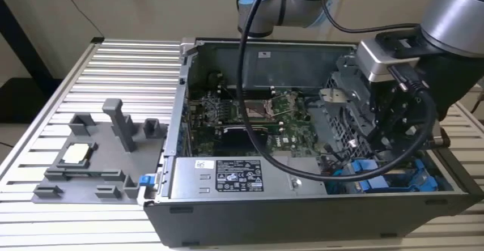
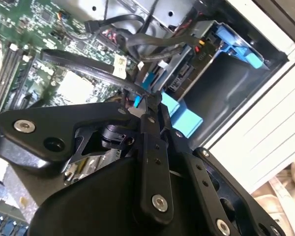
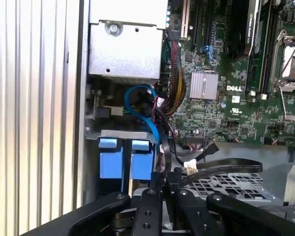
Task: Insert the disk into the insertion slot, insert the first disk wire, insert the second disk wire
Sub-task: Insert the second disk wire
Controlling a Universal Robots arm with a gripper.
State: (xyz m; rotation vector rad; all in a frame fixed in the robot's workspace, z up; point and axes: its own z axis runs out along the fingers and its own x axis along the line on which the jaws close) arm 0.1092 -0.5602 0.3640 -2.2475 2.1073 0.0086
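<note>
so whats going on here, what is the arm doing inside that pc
A robot arm is working inside an open computer case that lies on a ribbed metal table. Its gripper is down in the corner of the case at the exterior view's right, closed on a thin black cable beside the bright blue plastic fittings of the drive bay. The motherboard and the grey power-supply box lie next to that corner. A grey fixture tray sits on the table outside the case.

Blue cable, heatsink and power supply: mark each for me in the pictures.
Blue cable (image 3: 137, 105): first wrist view, on its looped bend.
Heatsink (image 3: 204, 85): first wrist view, on the finned top.
Power supply (image 1: 226, 177): exterior view, on its grey top by the sticker.
</note>
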